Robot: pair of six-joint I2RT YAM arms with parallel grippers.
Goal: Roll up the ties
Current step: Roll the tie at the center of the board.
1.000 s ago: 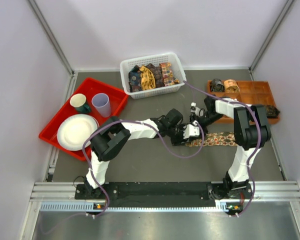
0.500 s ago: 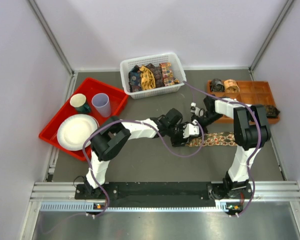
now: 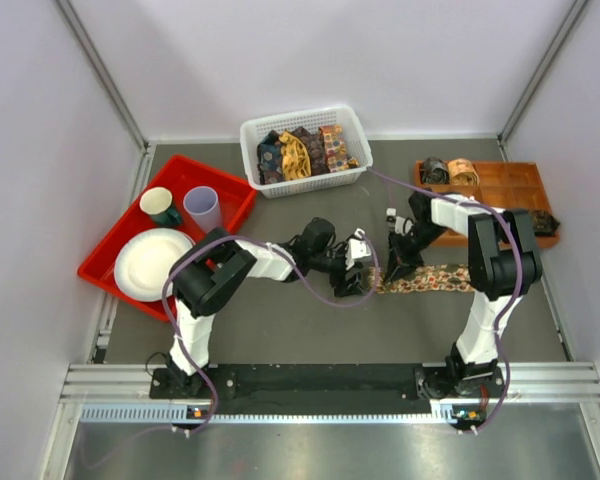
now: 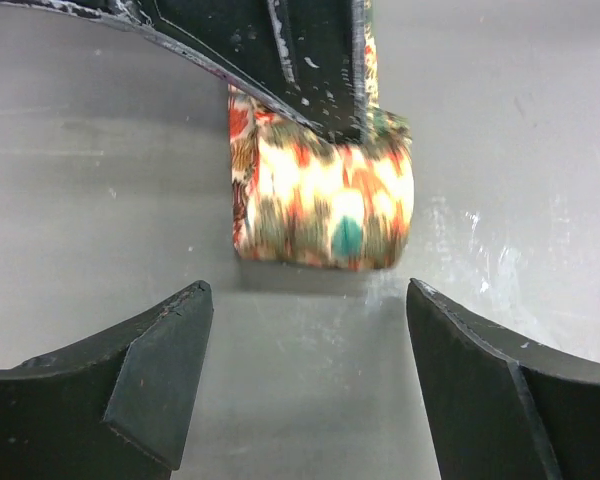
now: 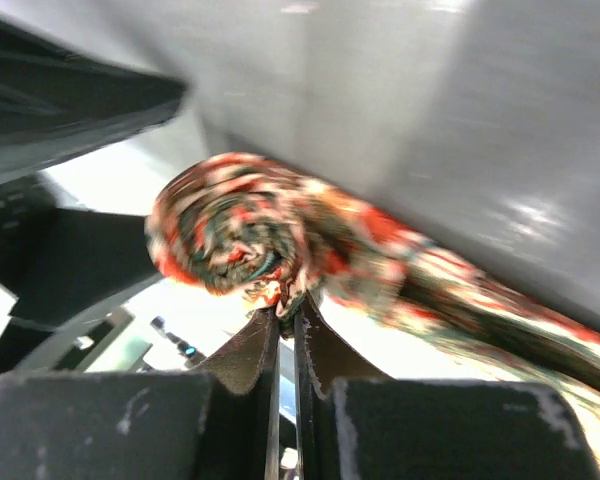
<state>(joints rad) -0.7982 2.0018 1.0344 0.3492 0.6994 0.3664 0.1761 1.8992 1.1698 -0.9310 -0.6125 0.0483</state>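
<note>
A tan-olive tie with orange-red motifs point(image 3: 430, 278) lies flat on the grey table, its left end rolled into a small coil point(image 4: 325, 200). My right gripper point(image 3: 393, 268) is shut on the coil's inner end point(image 5: 280, 290), and the coil point(image 5: 235, 235) sits just above its fingertips. My left gripper point(image 3: 363, 276) is open and empty, just left of the coil and apart from it. In the left wrist view the left gripper point(image 4: 305, 295) has its jaws spread wide in front of the coil, and the right gripper's black finger point(image 4: 290, 50) lies over the coil.
A white basket point(image 3: 352, 178) of unrolled ties stands at the back. An orange tray point(image 3: 510, 185) at the right holds rolled ties point(image 3: 448, 171). A red tray point(image 3: 235, 200) at the left holds a white plate point(image 3: 153, 262), a green cup point(image 3: 159, 205) and a lilac cup point(image 3: 203, 208).
My left gripper has opened wider beside the tie's rolled end. My right gripper has come down onto the coil.
</note>
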